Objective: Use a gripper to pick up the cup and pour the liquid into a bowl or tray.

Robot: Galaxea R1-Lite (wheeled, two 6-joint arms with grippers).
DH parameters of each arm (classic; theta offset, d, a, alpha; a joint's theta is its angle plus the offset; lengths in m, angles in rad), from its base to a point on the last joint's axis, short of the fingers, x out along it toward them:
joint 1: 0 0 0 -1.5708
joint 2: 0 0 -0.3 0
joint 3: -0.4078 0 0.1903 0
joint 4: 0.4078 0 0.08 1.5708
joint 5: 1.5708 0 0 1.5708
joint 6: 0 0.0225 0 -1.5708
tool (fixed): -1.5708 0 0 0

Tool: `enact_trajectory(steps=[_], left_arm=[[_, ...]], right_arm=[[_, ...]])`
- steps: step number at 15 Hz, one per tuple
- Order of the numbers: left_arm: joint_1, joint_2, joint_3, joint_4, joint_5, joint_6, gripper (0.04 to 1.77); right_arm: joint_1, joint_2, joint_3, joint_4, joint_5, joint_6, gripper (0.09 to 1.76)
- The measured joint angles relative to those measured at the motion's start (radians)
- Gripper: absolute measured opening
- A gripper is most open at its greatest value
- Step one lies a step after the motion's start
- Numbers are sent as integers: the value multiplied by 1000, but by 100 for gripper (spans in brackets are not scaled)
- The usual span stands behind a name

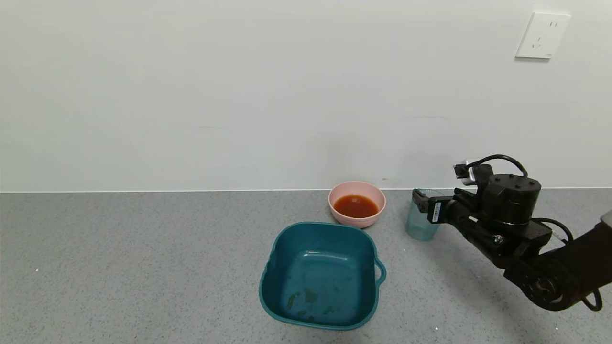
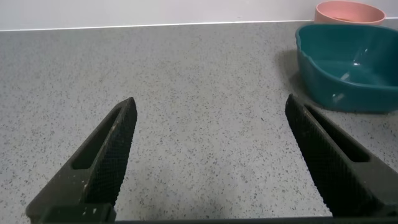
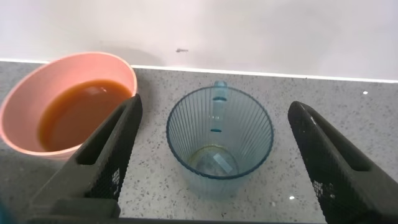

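The translucent blue-green cup (image 1: 420, 225) stands upright on the grey counter, right of the pink bowl (image 1: 356, 220). In the right wrist view the cup (image 3: 219, 144) holds only a thin film at its bottom. The reddish-brown liquid (image 1: 355, 206) (image 3: 79, 116) lies in the bowl (image 3: 126, 70). My right gripper (image 1: 422, 203) (image 3: 216, 106) is open, its fingers either side of the cup with a gap on each side. My left gripper (image 2: 210, 102) is open over bare counter, out of the head view.
A square dark-teal tray (image 1: 268, 273) (image 2: 348, 70) with a handle sits in front of the bowl (image 2: 348, 12), a few wet smears inside. The wall runs just behind the bowl and cup, with a socket (image 1: 542, 36) high on the right.
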Motion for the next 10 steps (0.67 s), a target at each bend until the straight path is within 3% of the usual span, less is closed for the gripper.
enact_trajectory(steps=[3, 10], left_arm=[[0, 0, 0, 0, 0, 0, 172], [0, 0, 0, 0, 0, 0, 172]], right_arm=[[2, -107, 2, 137, 8, -1, 170], [27, -472, 14, 647, 10, -2, 170]])
